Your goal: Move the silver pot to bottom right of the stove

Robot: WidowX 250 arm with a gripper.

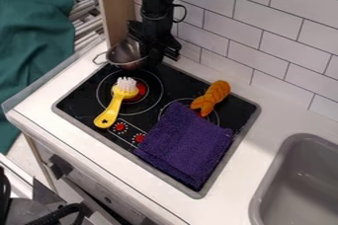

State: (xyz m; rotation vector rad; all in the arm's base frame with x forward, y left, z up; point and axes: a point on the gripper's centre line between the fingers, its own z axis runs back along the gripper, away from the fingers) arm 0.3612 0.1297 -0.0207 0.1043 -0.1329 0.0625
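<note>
Gleaming at the 11 o'clock corner of the stove [79,101], the pot [125,56] is smooth, rounded metal, its thin wire loop of a handle pointing to about 9 o'clock and its long axis running roughly 9 to 3. The black gripper [161,57] hangs close on its 3 o'clock side; from where I'm standing I can't tell whether it has hold of the pot or not. A bristly, yellow plastic brush [113,107] lies at 10 o'clock, a ridged orange thing [211,97] at 1, and a nubbly, squarish purple cloth [186,145] at 5.
</note>
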